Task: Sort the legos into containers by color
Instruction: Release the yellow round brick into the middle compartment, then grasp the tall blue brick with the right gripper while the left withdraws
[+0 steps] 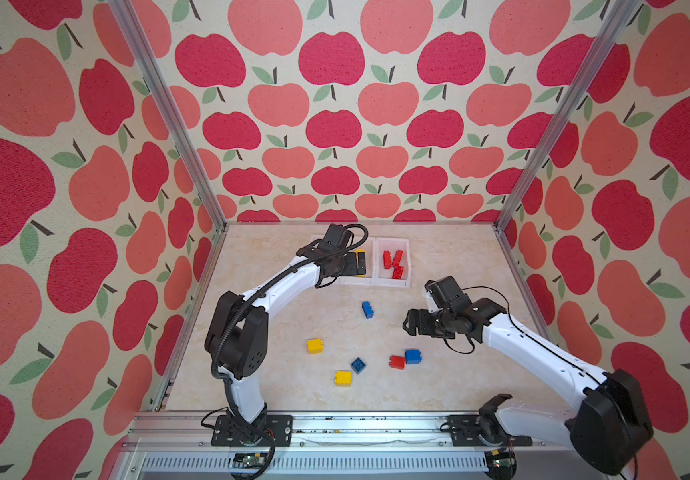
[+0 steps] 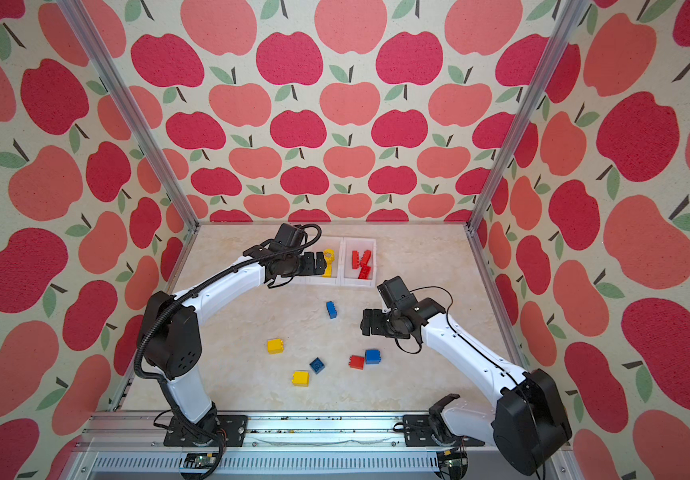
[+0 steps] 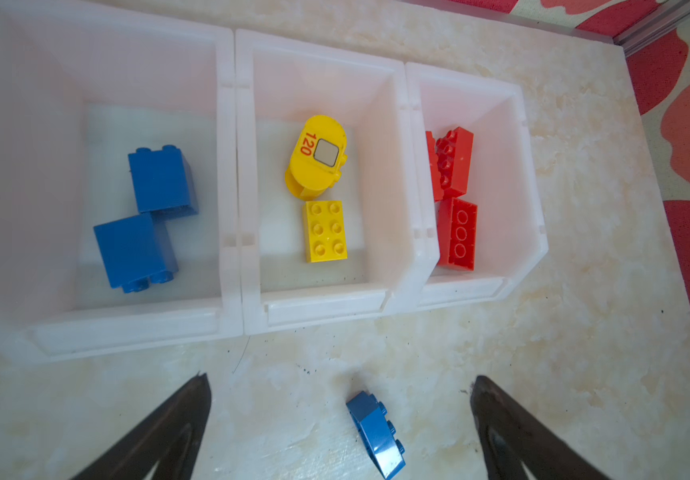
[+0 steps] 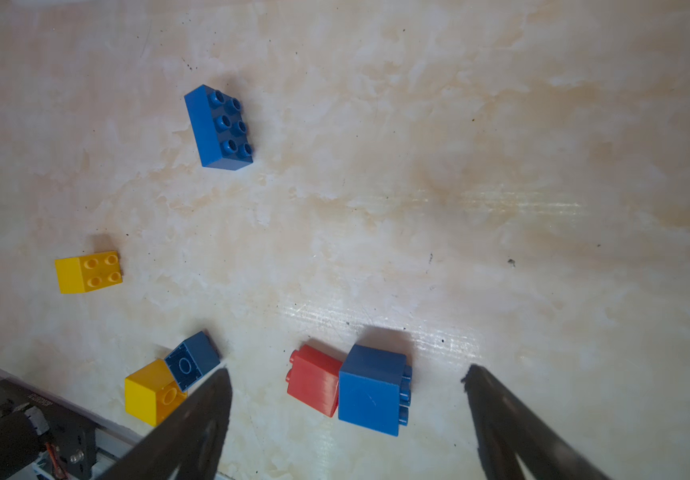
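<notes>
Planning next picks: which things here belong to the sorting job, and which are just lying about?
Job: white bins, sorted bricks inside; loose: long blue brick, two yellow bricks, dark blue brick, red brick, blue cube.
Lying about: nothing; only apple-print walls, metal frame.

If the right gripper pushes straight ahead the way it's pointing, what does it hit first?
The right gripper, open, looks lined up on the blue square brick and the red brick beside it; which it meets first I can't tell.
</notes>
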Available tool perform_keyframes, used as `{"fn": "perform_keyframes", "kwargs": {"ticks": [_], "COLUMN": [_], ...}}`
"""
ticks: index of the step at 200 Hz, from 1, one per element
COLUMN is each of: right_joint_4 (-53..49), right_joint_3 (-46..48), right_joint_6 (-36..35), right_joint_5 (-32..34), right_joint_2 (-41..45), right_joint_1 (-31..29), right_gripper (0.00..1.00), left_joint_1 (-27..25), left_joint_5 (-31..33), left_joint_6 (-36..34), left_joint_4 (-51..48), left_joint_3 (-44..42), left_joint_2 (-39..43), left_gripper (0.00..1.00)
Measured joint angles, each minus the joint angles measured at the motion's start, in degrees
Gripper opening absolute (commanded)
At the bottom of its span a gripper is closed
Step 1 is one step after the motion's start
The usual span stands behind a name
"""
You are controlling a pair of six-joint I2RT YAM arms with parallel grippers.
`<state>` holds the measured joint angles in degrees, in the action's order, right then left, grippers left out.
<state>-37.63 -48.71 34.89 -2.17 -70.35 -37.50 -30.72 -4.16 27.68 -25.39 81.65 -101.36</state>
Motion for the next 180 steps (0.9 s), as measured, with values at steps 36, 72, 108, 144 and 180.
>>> {"fn": "perform_keyframes", "kwargs": {"ticks": [36, 72, 108, 144, 180], "right_joint_4": [-1.57, -2.60, -2.95, -2.97, -2.95], "right_joint_3": [0.00, 0.00, 0.00, 0.00, 0.00], "right_joint_6": [2.73, 5.31, 7.26, 8.55, 9.18], "right_joint_5": [4.33, 7.76, 10.36, 12.46, 13.75], "right_joint_2": [-2.54, -5.66, -7.54, -9.49, -10.91], "right_joint_1": [-5.53, -9.66, -12.04, -13.51, -13.57], "right_gripper": [0.86, 0.83, 0.81, 0.76, 0.69], "left_joint_1": [2.14, 4.63, 6.88, 8.00, 8.70], "left_joint_5": [-1.55, -2.89, -3.87, -4.50, -5.16], "left_joint_6": [1.88, 3.10, 3.37, 3.37, 3.98], "left_joint_4": [2.78, 4.90, 5.57, 5.99, 6.32], "left_joint_3": [-10.67, -18.51, -22.58, -25.07, -27.32], "left_joint_2": [8.46, 15.67, 19.71, 21.46, 22.56], "left_gripper": [0.99, 0.99, 0.99, 0.99, 0.99]}}
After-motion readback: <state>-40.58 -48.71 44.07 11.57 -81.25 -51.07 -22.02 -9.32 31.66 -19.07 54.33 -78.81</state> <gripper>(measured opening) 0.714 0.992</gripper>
